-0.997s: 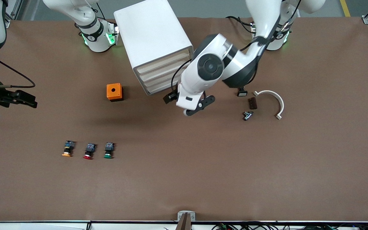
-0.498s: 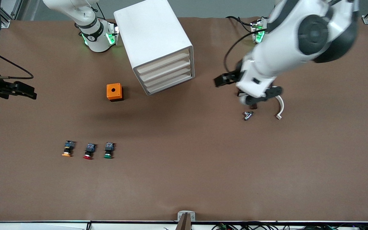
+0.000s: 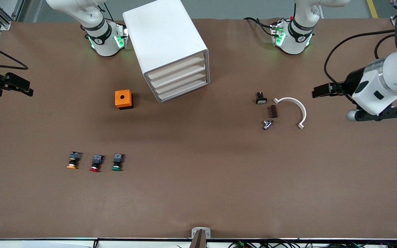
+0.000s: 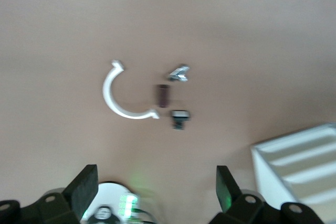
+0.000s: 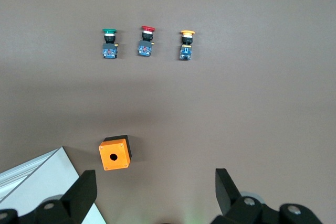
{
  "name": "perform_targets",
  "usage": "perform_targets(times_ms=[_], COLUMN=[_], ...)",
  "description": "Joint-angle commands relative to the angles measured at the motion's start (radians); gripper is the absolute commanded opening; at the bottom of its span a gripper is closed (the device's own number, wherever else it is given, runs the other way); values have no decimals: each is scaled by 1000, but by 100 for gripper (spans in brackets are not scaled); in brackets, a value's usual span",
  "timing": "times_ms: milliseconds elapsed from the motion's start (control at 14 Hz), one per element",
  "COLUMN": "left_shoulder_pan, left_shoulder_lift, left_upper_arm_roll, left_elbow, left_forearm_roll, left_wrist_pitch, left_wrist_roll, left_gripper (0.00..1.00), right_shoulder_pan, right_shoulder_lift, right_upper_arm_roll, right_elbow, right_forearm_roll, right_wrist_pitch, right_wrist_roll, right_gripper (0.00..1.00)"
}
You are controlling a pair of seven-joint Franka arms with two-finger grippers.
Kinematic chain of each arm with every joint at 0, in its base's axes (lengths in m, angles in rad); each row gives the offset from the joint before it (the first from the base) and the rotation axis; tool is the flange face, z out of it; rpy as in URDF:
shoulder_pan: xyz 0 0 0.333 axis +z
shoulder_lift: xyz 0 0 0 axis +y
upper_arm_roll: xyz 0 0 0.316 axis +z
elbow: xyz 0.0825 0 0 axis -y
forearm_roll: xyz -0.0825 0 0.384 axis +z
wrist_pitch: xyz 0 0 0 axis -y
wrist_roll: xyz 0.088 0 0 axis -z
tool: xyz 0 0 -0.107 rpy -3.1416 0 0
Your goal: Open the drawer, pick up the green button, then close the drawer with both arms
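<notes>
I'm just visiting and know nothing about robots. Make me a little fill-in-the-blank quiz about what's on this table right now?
1. All four drawers of the white cabinet are ____.
2. Three buttons lie in a row; the middle one, between the green button and the orange-capped button, has a ____ cap.
3. The orange box has a round ____ in its top.
4. The left tool has its fingers ____.

Missing words: closed; red; hole; open

We read this as a robotics lab: two white arms bolted to a brown-covered table, bases lit green, loose cables, aluminium framing at the corners, test parts laid out in rows.
</notes>
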Motion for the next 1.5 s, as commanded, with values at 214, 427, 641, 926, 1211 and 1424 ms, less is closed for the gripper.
perform_targets(times_ms=[214,427,641,926,1211,1424], left_shoulder_pan=[98,105,112,147,145,127], left_shoulder_lift=[-49,-170,-252,-356,-389,-370], left_upper_arm_roll=[-13,-18,-16,-19,-21,-22], left_elbow=[-192,-429,-525,-545,-511,-401], left_forearm_roll=[91,126,148,149,148,135], left_wrist_pitch=[170,358,418,418,380,334], left_wrist_roll=[141,142,182,199,201,182], left_gripper=[99,99,99,99,99,99], right_shoulder_pan=[-172,-214,-233,-241,-247,-250], right_shoulder_lift=[-33,-33,-33,-33,-35,-36], right_upper_arm_roll=[175,220,231,233,242,248], right_elbow=[-34,-35,-35,-35,-37,-35], right_forearm_roll=[-1,-1,-1,-1,-2,-2], right_wrist_pitch=[-1,0,3,5,6,8], right_wrist_roll=[1,1,1,0,-2,-2], right_gripper=[100,100,100,100,100,100])
